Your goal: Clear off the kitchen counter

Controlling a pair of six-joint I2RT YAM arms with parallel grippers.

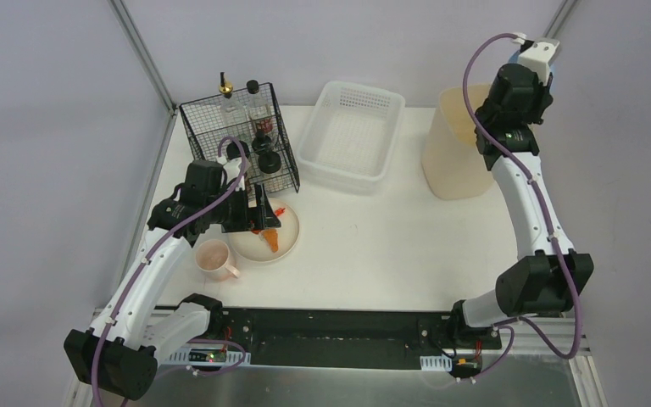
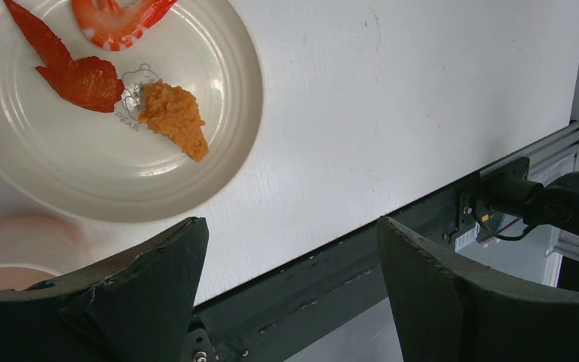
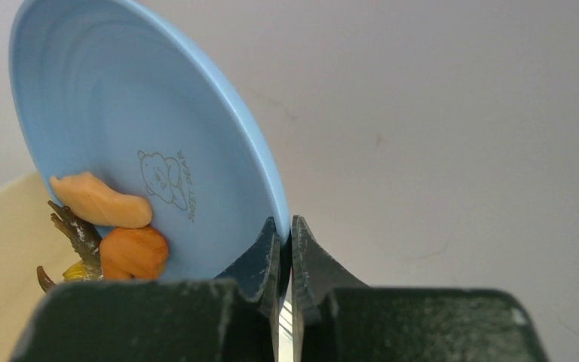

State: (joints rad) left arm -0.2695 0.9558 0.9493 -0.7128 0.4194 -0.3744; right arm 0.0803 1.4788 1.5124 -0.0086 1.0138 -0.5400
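- the white kitchen counter runs back from the arm bases, edged in metal.
- near left, a pink cup stands just beside a cream plate with a shrimp and a breaded orange piece.
- the left gripper hangs over that plate, jaws wide, holding nothing.
- further back stand a black wire rack with bottles, a white perforated basket and a beige bin.
- far right, the right gripper pinches the rim of a blue plate, tilted steeply above the bin, with food scraps at its low edge.

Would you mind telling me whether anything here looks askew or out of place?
Yes: the blue plate, pinched at its rim by the right end effector, stands almost on edge by the beige bin, its food pieces bunched at the low rim. Probably deliberate tipping.
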